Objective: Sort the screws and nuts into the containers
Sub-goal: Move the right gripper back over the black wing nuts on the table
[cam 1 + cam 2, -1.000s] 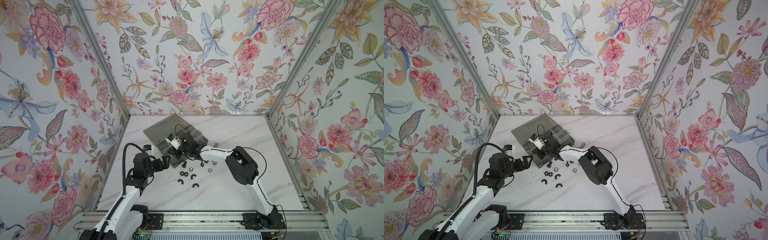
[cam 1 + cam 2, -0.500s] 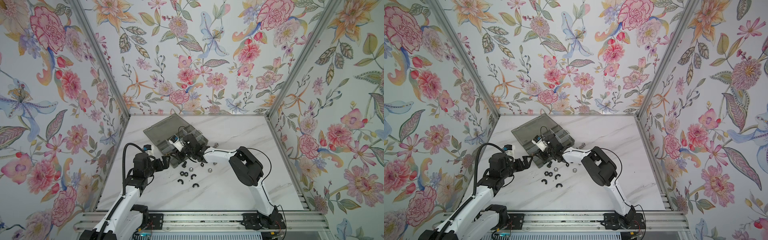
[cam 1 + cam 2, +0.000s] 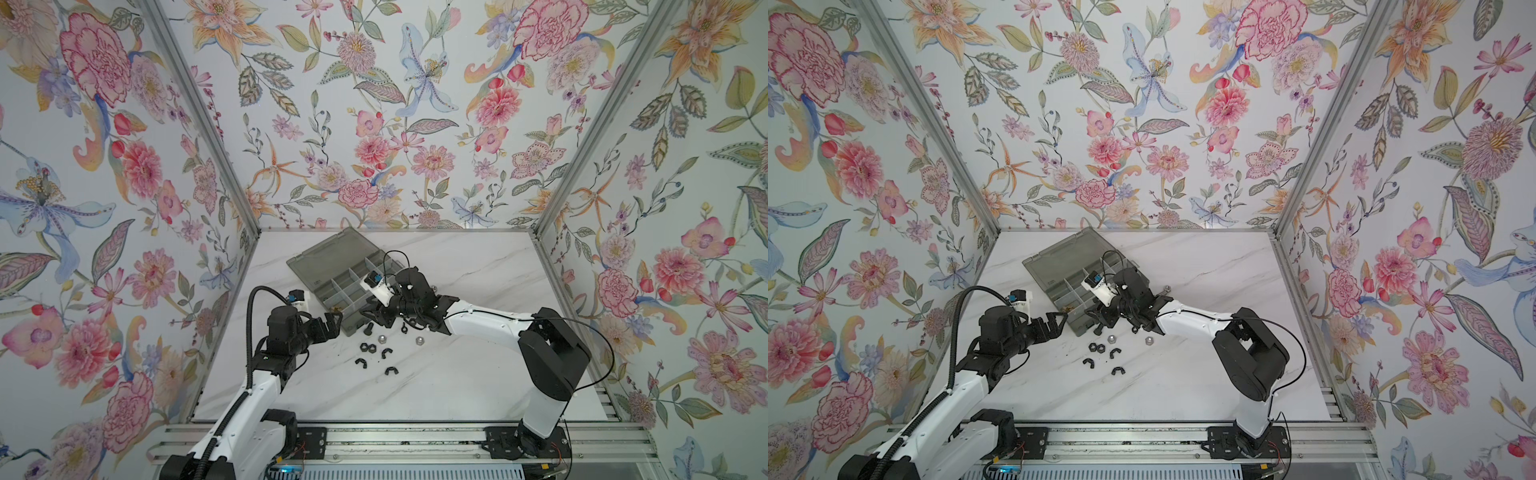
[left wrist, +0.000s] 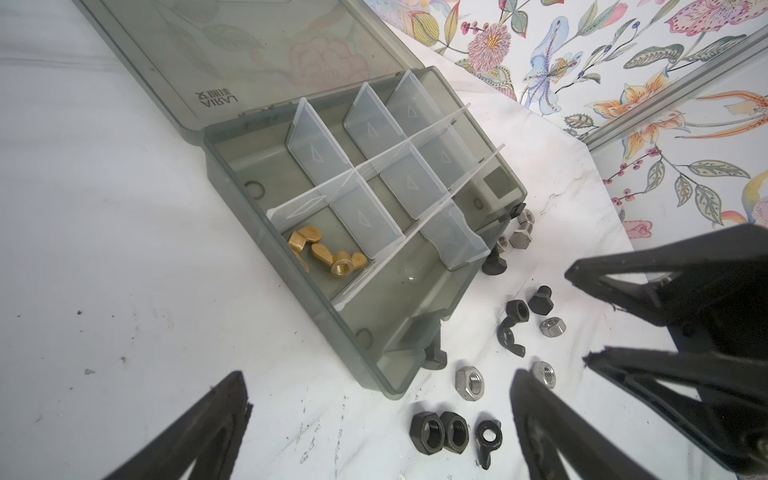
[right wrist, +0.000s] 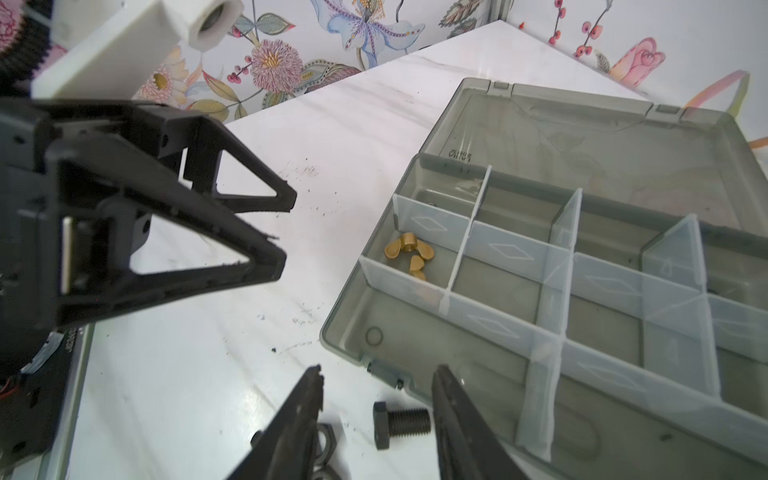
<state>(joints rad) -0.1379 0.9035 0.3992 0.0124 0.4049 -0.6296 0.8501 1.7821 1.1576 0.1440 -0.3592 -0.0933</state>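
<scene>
My left gripper (image 3: 333,321) hovers spread wide and empty at centre left in a top view, just beside the near corner of the organizer box (image 3: 309,266). Only one compartment is filled, by the brass wing nuts (image 4: 328,254); the others look bare. To the right, my right gripper (image 5: 378,370) stands part spread, pinching nothing, high above a black bolt (image 5: 401,422) that lies on the table beside the box. Below, black nuts (image 3: 366,347), silver nuts (image 3: 419,340) and black wing pieces (image 3: 390,370) lie loose. I judge the sorting barely begun.

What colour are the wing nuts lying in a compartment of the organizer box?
The wing nuts are brass-gold, seen most clearly in the left wrist view.
</scene>
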